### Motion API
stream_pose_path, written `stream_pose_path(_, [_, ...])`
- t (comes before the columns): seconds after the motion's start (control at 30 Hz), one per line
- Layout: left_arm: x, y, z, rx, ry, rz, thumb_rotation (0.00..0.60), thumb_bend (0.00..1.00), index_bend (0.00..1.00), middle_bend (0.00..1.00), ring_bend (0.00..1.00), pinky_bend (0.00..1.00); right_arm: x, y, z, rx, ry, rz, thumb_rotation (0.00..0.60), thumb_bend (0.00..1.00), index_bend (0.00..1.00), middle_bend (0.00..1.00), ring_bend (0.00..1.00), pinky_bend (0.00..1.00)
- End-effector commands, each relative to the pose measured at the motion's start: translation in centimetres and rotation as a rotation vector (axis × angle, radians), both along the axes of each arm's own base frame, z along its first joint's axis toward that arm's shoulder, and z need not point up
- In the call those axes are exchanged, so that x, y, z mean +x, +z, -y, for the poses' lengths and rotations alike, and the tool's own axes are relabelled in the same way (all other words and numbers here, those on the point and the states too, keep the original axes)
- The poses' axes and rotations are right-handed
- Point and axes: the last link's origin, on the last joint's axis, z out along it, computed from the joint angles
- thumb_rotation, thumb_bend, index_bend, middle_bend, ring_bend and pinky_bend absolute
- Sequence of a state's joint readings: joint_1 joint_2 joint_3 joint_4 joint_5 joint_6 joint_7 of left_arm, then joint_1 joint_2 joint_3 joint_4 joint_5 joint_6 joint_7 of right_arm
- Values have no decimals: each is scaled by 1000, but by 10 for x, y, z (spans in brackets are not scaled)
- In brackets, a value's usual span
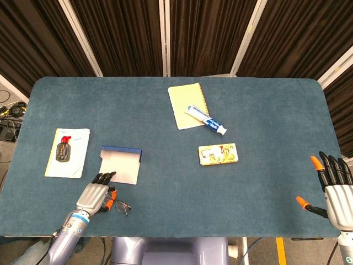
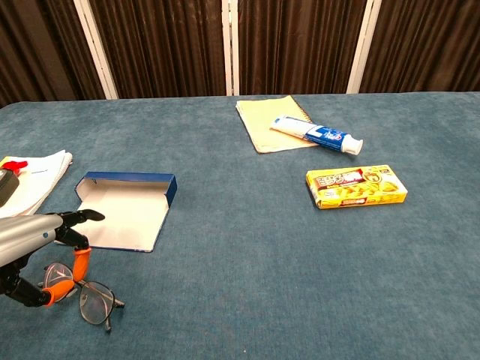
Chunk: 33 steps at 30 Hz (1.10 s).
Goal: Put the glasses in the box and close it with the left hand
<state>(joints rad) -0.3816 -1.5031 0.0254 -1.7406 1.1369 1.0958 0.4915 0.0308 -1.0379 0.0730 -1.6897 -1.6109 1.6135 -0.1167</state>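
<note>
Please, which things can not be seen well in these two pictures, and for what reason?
- Glasses: head view, the left hand covers one lens; chest view, orange fingertips hide where they meet the frame.
- Right hand: absent from the chest view; head view, cut by the edge.
- Black item on papers: too small; chest view, cut off.

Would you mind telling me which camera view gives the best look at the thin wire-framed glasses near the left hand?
The chest view: the thin wire-framed glasses appear large, with both lenses and the frame distinguishable beside the left hand's orange fingertips. The head view shows the glasses only as a small dark shape, partly hidden by the left hand.
</note>
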Motion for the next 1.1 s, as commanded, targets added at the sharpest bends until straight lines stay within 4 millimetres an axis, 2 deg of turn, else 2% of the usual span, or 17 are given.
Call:
stream_pose_path(0.03, [1,2,-1,6,-4,4,600,493,609,0,0,0,0,0,0,0,0,-1,600,0,0,0,0,0])
stream_pose_path(0.17, [4,6,-4,16,-10,7,600,494,610,0,0,0,0,0,0,2,-1,-1,600,0,0,0,0,0])
stream_pose_path(0.43, [20,21,-24,60,-21,32,600,493,612,0,0,0,-1,-1,0,2,-5,-2,600,0,0,0,0,0])
stream_pose_path(0.53, [27,25,-38,85,-28,29,600,493,612,0,0,0,-1,-2,1,2,-9,-4,600,0,0,0,0,0])
stream_pose_path(0.67, [38,31,-70,107,-31,31,600,490,613,0,0,0,-3,-2,4,1,-18,-10,600,0,0,0,0,0])
stream_pose_path(0.87, [34,32,-108,131,-3,3,600,488,624,0,0,0,-5,-2,7,-2,-32,-12,600,0,0,0,0,0])
stream_pose_path(1.1, [24,25,-126,101,28,19,600,467,624,0,0,0,-7,-2,9,-3,-43,-13,600,0,0,0,0,0])
